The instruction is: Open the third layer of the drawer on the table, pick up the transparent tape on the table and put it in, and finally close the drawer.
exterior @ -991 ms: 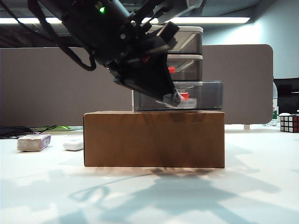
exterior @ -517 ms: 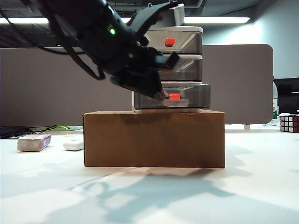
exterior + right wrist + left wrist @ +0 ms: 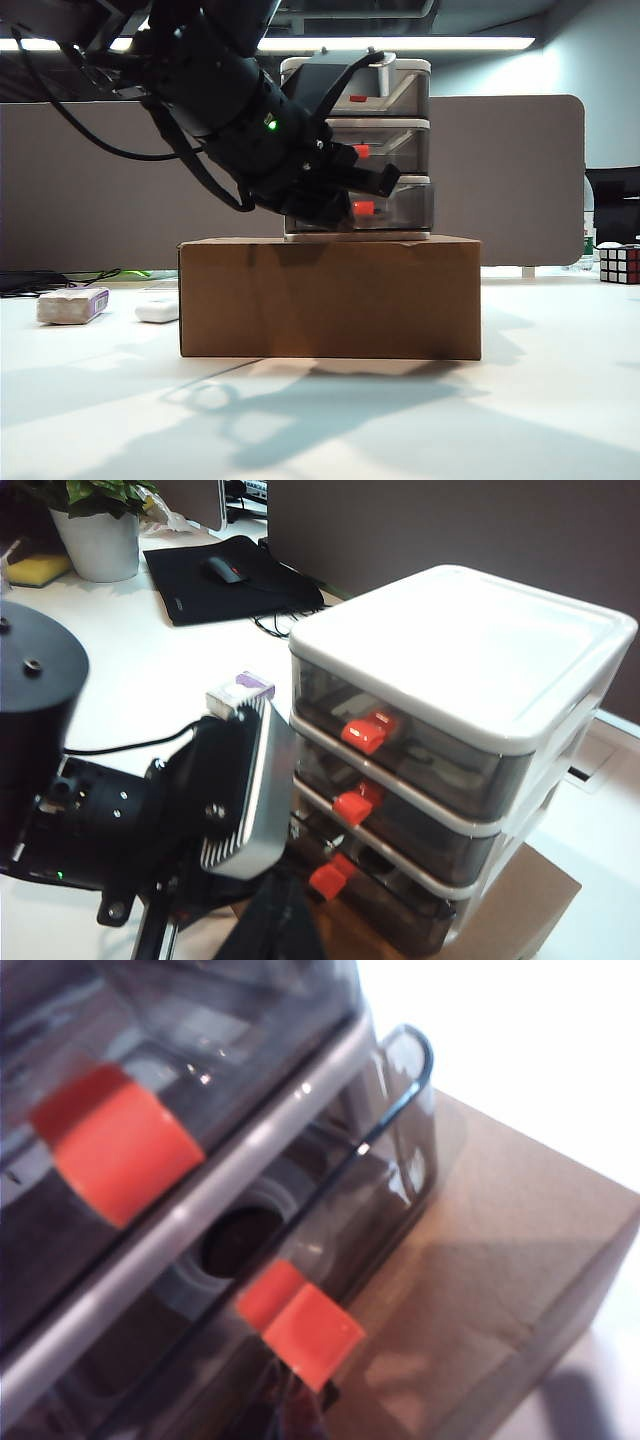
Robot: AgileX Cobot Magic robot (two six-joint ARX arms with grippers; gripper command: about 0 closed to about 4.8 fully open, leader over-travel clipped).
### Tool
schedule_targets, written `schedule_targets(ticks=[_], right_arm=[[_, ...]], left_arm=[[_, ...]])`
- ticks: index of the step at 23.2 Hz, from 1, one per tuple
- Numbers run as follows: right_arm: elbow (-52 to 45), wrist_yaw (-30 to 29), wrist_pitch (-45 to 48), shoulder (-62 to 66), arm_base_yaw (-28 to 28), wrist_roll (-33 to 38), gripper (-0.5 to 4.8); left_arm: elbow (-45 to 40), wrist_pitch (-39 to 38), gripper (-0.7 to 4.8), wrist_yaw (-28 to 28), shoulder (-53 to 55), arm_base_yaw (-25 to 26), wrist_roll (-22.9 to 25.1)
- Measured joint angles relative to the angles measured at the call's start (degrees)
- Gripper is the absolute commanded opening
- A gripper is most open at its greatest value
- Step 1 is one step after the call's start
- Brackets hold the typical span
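Third layer [image 3: 385,205] still partly open, left claw [image 3: 345,212] pressed together at its handle, right claw seen only in its own view

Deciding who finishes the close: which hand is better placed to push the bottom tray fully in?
Left. The left hand is shut at the third layer's red-orange handle, with the transparent tape inside. The right hand is visible only in its own view; its camera looks on from above.

The drawer [image 3: 385,150] stands on a cardboard box [image 3: 330,297] on the surface [image 3: 520,420] (left end effector [image 3: 345,212] at the third layer [image 3: 395,207]).
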Motion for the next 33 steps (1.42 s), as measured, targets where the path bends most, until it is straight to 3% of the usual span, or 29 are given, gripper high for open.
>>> schedule_targets(ticks=[4,10,15,18,22,30,33], right_arm=[[0.0,3.4,-0.6,0.1,0.0,0.0,-0.05],[0.0,4.0,-3.4,-0.9,0.0,-0.1,-0.05],[0.0,4.0,-7.2,-4.9,0.0,-0.1,-0.05],[0.0,4.7,-12.2,-8.5,0.1,-0.2,-0.05],[-2.2,7.0,-21.3,-19.1,0.2,1.7,-0.05],[-17.7,13.2,-24.3,-43.6,0.2,11.0,-0.05],[-19.3,17.8,-21.9,-44.2,0.1,12.8,-0.05]], left_arm=[[0.0,0.7,-0.05,-5.7,0.0,0.0,2.4],[0.0,-0.1,-0.05,-6.6,-0.3,-0.4,3.6],[-1.0,-15.0,-0.05,-6.8,-7.9,-4.3,-0.1],[-6.9,-20.5,-0.05,-5.4,-16.9,-6.1,-4.2],[-19.2,-22.4,-0.05,-4.9,-38.1,-10.3,-10.2],[-37.1,-21.9,-0.05,-5.2,-75.7,-13.0,-9.6],[-40.1,-23.3,-0.05,-5.4,-83.7,-13.0,-8.8]])
